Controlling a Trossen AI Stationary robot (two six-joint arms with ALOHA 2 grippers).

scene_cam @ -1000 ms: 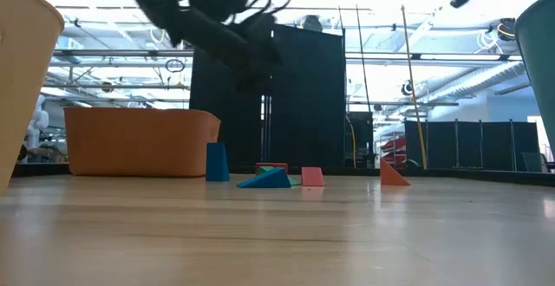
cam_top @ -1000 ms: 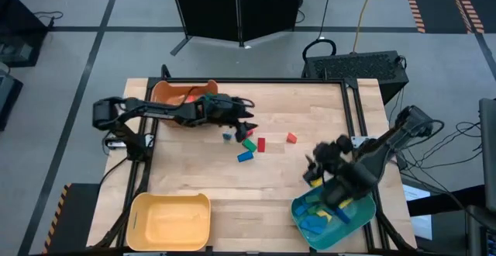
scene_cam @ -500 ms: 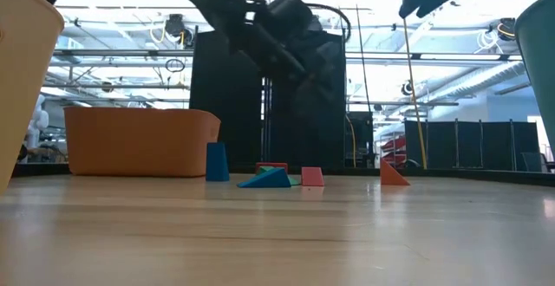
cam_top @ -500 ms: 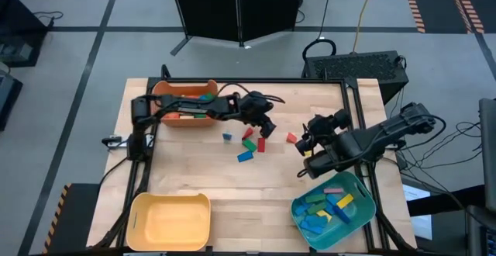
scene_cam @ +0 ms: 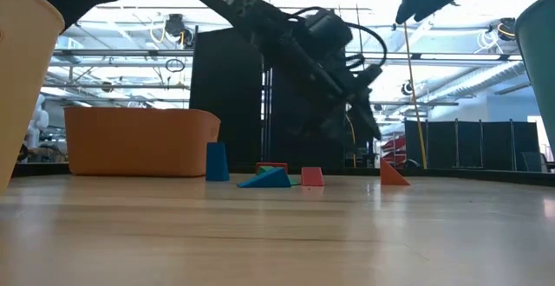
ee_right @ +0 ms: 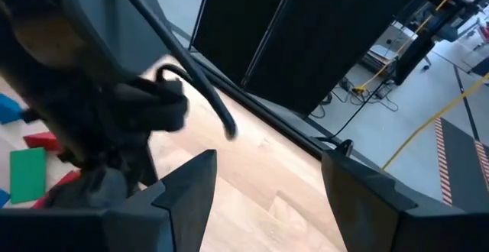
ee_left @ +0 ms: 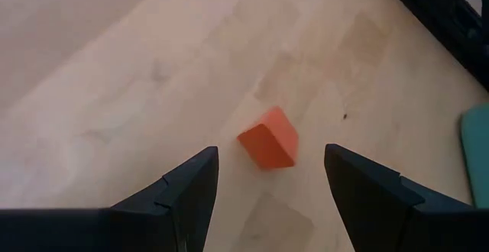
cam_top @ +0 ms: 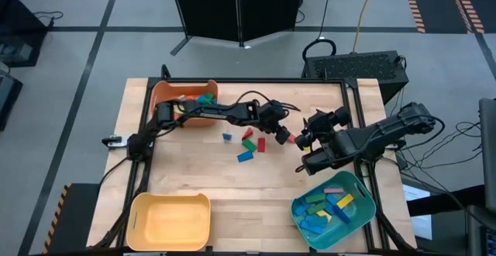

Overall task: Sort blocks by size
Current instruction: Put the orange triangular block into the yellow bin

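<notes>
Within 1 second the left end effector (cam_top: pixel 280 134), fingers apart and empty, had swung from above the loose blocks to the orange wedge block (ee_left: pixel 268 138) mid-surface toward the right edge, likely its next pick, while the right end effector (cam_top: pixel 304 141) hovered beside it, fingers apart.

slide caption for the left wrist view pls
Open left pincer poised over a lone orange block on the wooden table.

Left arm stretched low across tabletop toward right side, left gripper (cam_top: pixel 285 136) tilted down, jaws spread, nothing between them. Right arm angled in from right edge, right gripper (cam_top: pixel 304 146) raised, jaws parted, empty, close beside left one.
</notes>
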